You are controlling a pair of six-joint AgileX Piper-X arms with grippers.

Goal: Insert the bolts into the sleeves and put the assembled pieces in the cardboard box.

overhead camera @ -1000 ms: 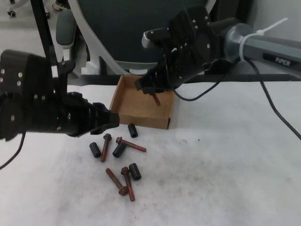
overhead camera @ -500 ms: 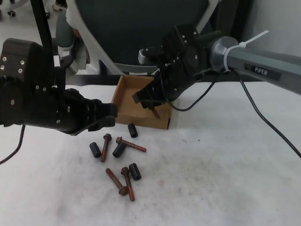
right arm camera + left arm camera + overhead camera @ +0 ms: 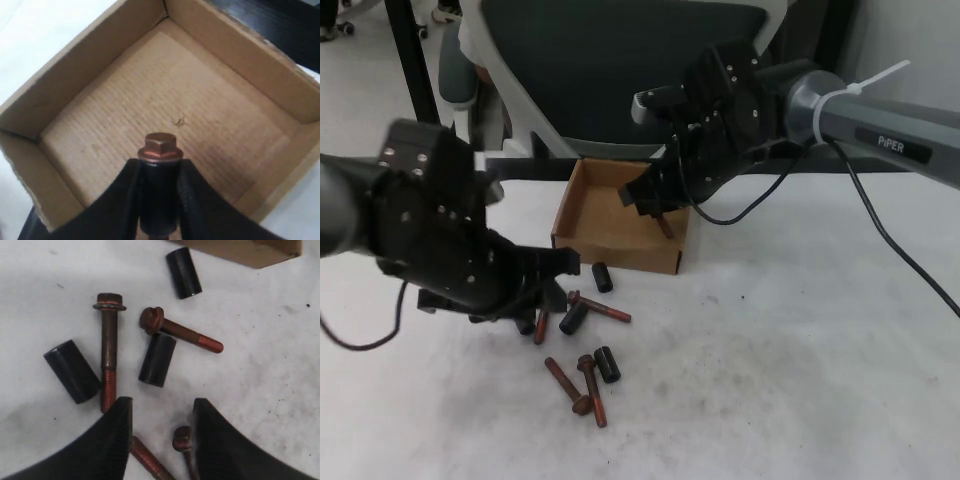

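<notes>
My right gripper (image 3: pixel 159 172) is shut on an assembled piece, a black sleeve (image 3: pixel 159 195) with a copper bolt head (image 3: pixel 158 146) sticking out. It hangs above the open cardboard box (image 3: pixel 100 65), near the box's right wall in the high view (image 3: pixel 663 222). My left gripper (image 3: pixel 162 407) is open, low over the loose parts in front of the box (image 3: pixel 545 288). Just beyond its fingertips lies a black sleeve (image 3: pixel 157 360) beside a rusty bolt (image 3: pixel 180 335). Another bolt (image 3: pixel 107 350) and sleeve (image 3: pixel 75 371) lie close by.
A third sleeve (image 3: pixel 183 272) lies by the box's front wall (image 3: pixel 620 255). Nearer the front edge lie two bolts (image 3: pixel 592 390) and a sleeve (image 3: pixel 608 364). A dark chair (image 3: pixel 610 70) stands behind the bench. White bench (image 3: pixel 800 350) is bare on the right.
My left arm has swung down and toward the loose bolts and sleeves, now covering some of them. My right gripper has stayed over the box with its piece, shifting only slightly.
</notes>
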